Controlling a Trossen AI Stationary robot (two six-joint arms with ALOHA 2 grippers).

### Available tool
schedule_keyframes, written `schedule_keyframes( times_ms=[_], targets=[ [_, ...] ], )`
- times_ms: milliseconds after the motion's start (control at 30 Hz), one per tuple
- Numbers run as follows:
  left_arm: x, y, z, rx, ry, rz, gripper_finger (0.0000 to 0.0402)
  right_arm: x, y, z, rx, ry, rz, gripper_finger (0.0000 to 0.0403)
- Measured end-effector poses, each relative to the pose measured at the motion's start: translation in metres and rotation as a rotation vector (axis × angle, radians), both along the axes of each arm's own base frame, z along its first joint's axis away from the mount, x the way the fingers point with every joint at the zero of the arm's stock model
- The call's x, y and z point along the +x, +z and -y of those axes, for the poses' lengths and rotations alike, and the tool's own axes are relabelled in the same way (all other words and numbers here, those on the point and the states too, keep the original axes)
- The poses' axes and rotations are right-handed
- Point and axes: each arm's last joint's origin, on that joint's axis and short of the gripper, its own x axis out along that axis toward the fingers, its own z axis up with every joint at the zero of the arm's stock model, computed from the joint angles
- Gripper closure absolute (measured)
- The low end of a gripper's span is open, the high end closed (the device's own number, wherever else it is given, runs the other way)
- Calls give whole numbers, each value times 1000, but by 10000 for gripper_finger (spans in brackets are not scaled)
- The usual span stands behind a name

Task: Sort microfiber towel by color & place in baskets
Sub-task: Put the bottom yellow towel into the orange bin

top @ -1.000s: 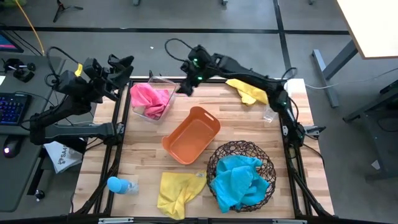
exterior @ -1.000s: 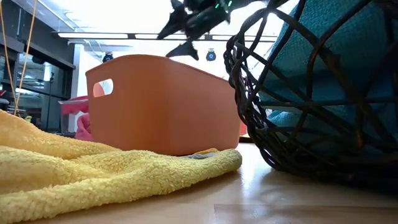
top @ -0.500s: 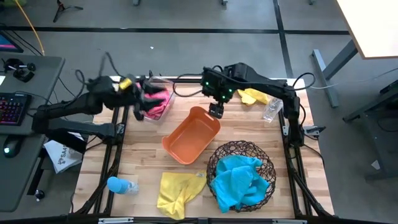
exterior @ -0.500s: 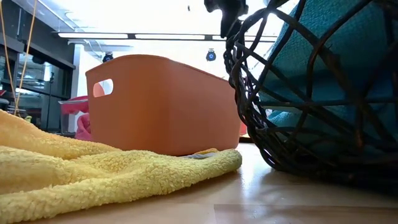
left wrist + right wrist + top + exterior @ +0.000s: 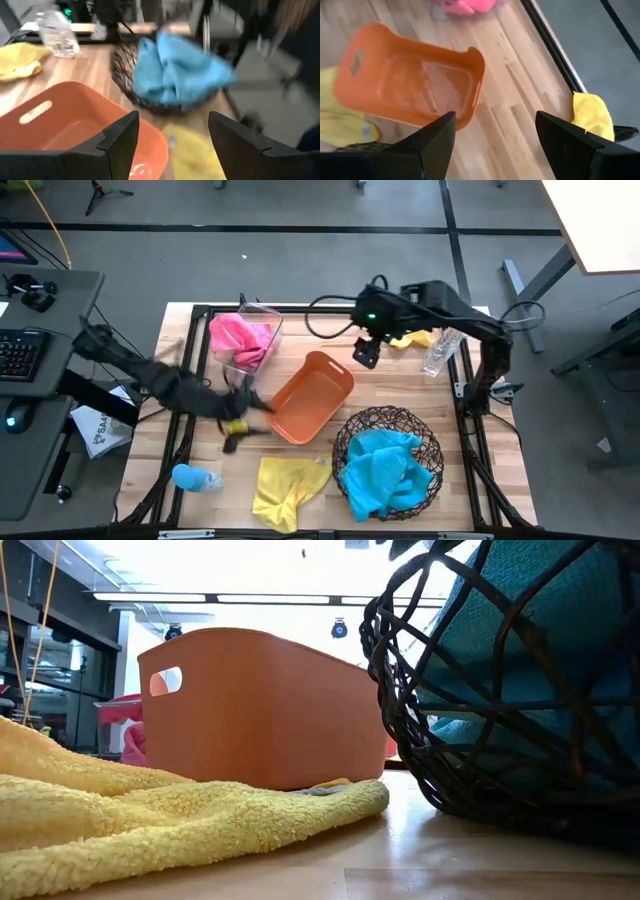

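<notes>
Yellow towel (image 5: 283,488) lies at the table's front, another (image 5: 410,332) at the back; orange tub (image 5: 309,396) empty. Our left gripper (image 5: 238,423) & right gripper (image 5: 366,352) both part open, holding nothing. Risk: left arm's fast sweep could knock the tub.

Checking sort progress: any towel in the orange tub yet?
No. From above, the orange tub is bare inside; both yellow towels lie on the table.

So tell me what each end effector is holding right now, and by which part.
Nothing is held. The left end effector is open beside the orange tub; the right end effector is open above the table.
</notes>
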Motion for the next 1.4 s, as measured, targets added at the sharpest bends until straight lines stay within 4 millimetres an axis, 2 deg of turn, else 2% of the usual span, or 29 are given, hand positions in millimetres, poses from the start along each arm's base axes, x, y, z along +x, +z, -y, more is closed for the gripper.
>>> schedule_keyframes(
  times_ms=[133,367,533,667,967,1233,1400],
  targets=[
    [23,-22,38,210,-130,-124,174,-19,17,-14,19,-12,73,134],
    [70,-54,85,437,-343,-443,174,-45,36,-41,35,12,163,134],
    [96,-72,118,477,-410,-499,174,-54,41,-53,24,36,189,134],
    [110,-94,135,465,-430,-556,174,-57,43,-58,4,61,193,134],
    [124,-141,150,601,-573,-607,174,-57,43,-59,11,57,195,134],
    [138,-168,151,616,-688,-597,174,-57,43,-56,11,15,204,134],
    [146,-191,143,586,-698,-672,174,-57,43,-56,18,-10,210,134]
  ],
)
